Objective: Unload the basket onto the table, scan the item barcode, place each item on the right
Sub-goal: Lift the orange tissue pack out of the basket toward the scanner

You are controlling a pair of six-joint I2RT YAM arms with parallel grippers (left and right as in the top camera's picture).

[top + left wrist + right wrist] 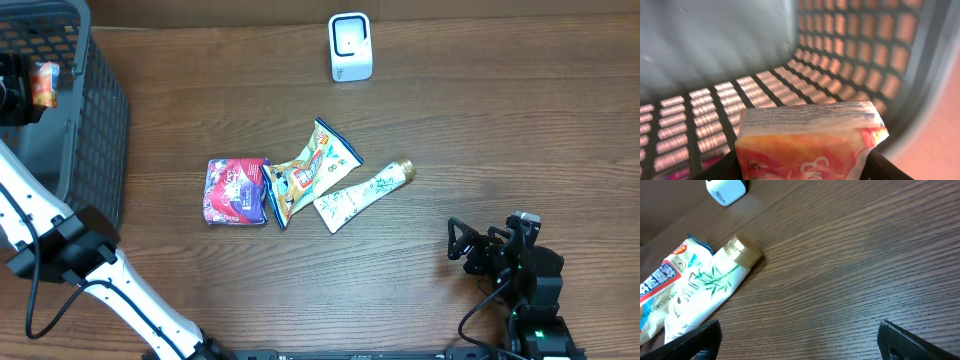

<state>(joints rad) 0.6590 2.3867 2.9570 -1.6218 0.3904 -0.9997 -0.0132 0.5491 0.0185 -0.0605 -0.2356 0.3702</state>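
Observation:
My left gripper (pixel 38 88) is shut on an orange and white packet (pixel 44 84), held within the dark mesh basket (pixel 95 120) at the table's far left. The left wrist view has the packet (pixel 805 140) filling the bottom, between my left gripper's (pixel 802 172) dark fingers, with the basket's mesh wall (pixel 840 45) behind it. No barcode shows on the packet. The white scanner (pixel 350 47) stands at the back centre, far from the packet. My right gripper (pixel 462 245) rests open at the front right, nothing between its fingers (pixel 700 340).
A purple packet (pixel 236 191), a snack bag (pixel 305 172) and a white tube with a gold cap (pixel 362 193) lie together mid-table. The tube (pixel 710 287) and the scanner (pixel 726 190) also show in the right wrist view. The left arm (pixel 90 260) crosses the front left.

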